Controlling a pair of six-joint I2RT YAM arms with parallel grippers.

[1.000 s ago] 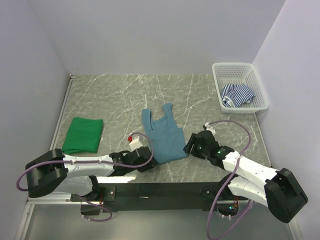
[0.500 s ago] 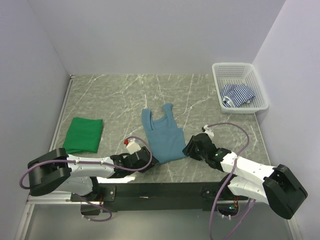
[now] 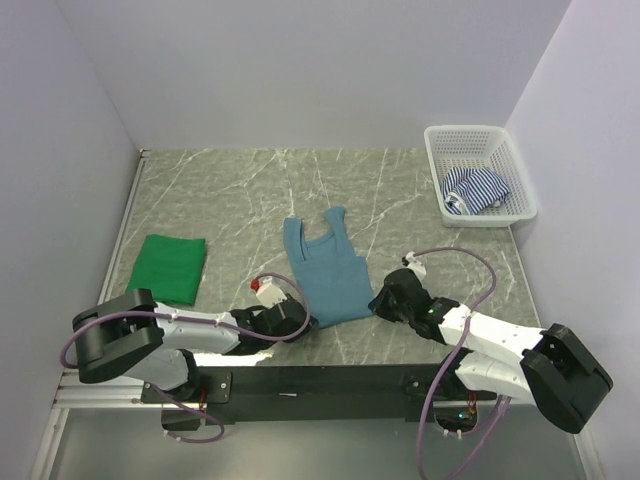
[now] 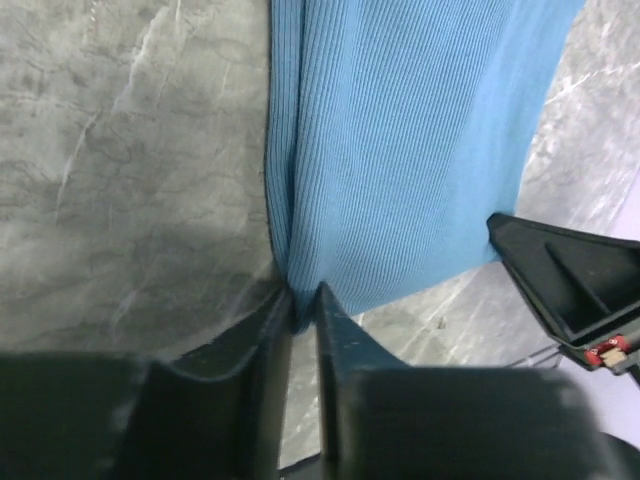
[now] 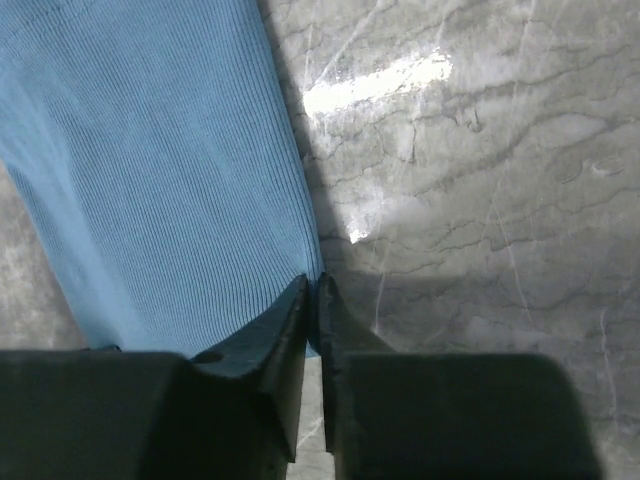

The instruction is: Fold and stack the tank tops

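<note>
Both pincers have been drawn shut since a second ago: the left pincer [image 4: 303, 292] is clamped on the near-left hem corner of the teal tank top [image 3: 328, 270], the right pincer [image 5: 312, 285] on its near-right. The top's long axis is laid from them toward the far side of the counter [image 3: 230, 190].

Left pincer [image 4: 303, 297] and right pincer [image 5: 312, 289] closed in, now pinching teal tank top [image 3: 330, 275] hem corners.

We count three tank tops: green top [image 3: 168, 268], teal top [image 3: 330, 275], striped top [image 3: 478, 188]. One basket [image 3: 468, 129] too, plus two arms: left end effector [image 4: 303, 292], right end effector [image 5: 312, 285].
</note>
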